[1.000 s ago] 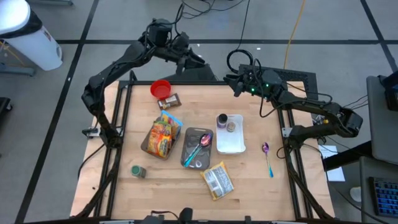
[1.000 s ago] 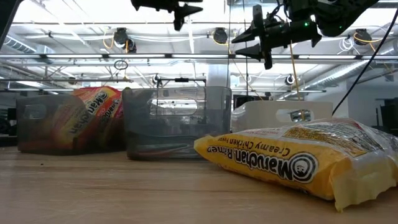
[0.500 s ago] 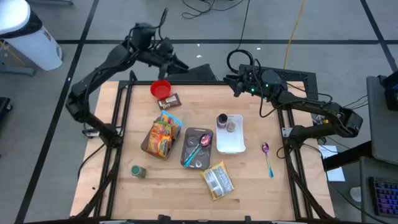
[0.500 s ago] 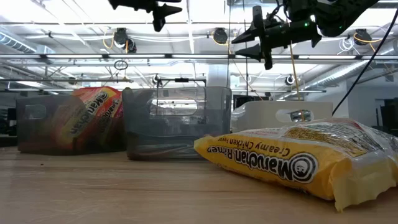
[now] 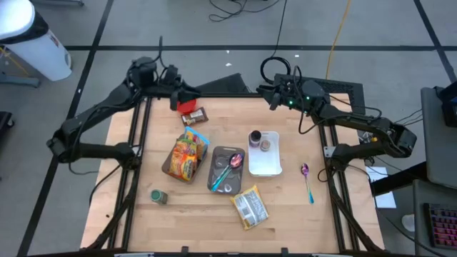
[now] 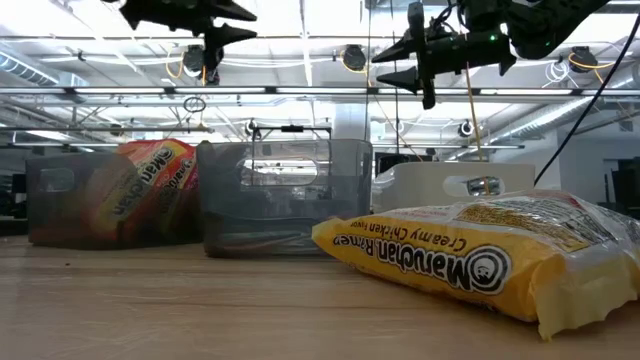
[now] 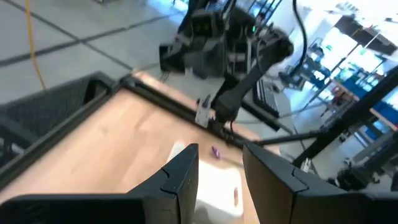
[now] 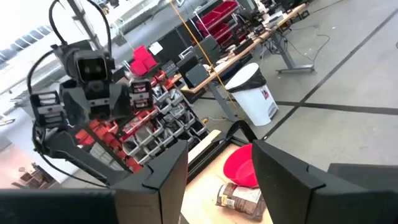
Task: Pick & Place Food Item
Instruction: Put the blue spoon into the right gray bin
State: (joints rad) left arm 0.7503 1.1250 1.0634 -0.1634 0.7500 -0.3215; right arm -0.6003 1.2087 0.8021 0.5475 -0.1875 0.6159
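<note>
Overhead view. Yellow ramen packet [image 5: 249,208] lies flat at lower centre of the table [image 5: 321,214], long axis running upper left to lower right. Left gripper [image 5: 187,96] and right gripper [image 5: 264,93] hover upper centre, jaws parted, empty.

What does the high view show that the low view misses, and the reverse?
Only the high view shows the red bowl, the purple spoon lying on the table, and the small jar. Only the low view shows the ceiling lights and room behind. Both show the yellow ramen packet, the white tray, the left claw and the right claw, both empty, off the table.
</note>
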